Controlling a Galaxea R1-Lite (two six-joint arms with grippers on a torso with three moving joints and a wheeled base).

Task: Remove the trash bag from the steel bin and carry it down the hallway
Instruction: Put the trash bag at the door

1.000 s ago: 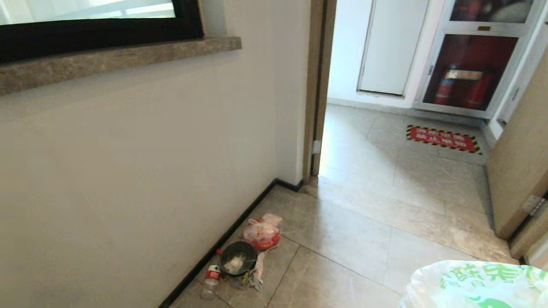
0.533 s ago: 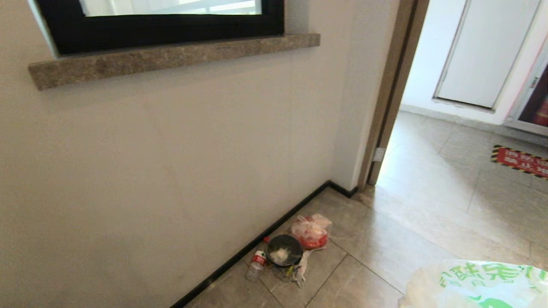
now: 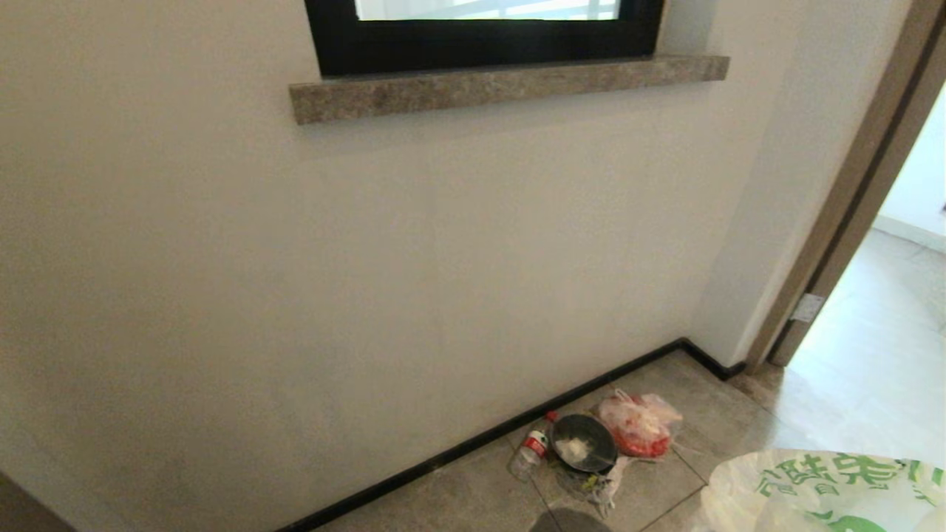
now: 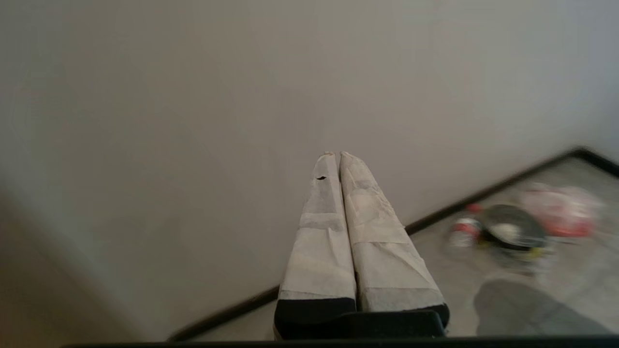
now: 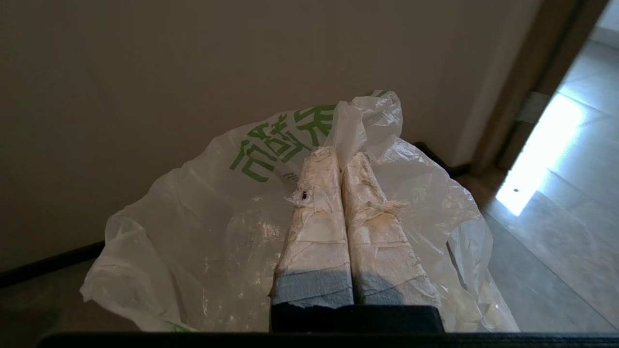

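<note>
Plastic fills the space around my right pincer [image 5: 341,157]: its two taped fingers [image 5: 316,212] are pressed together with a fold of the trash bag [image 5: 203,217] pinched at their tips. The bag hangs open around them, thin, crinkled and whitish, its green characters facing the wall. From my head camera only the top of the bag [image 3: 820,488] shows, low at my right, above the floor tiles [image 3: 458,495].

My left pincer [image 4: 334,154] holds nothing; its taped fingers [image 4: 377,232] lie flat against each other and point at the bare white wall [image 3: 369,281].

Straight ahead the wall carries a black-framed window [image 3: 480,37] with a grey stone sill [image 3: 502,85] beneath it. A black baseboard [image 3: 480,440] runs along the foot of the wall to a corner. Against that baseboard sits a small heap of litter: a clear bottle [image 3: 531,452] with a red label lying on its side, a round black bowl [image 3: 584,443] with something white in it just beside the bottle, and a clear bag with red contents [image 3: 639,425] touching the bowl's far side. Some crumpled wrapping [image 3: 599,488] lies under and in front of the bowl. The heap is near the bag, to its left.

At my right a brown door frame [image 3: 850,207] edges an opening, and bright floor [image 3: 872,384] shows through it.
</note>
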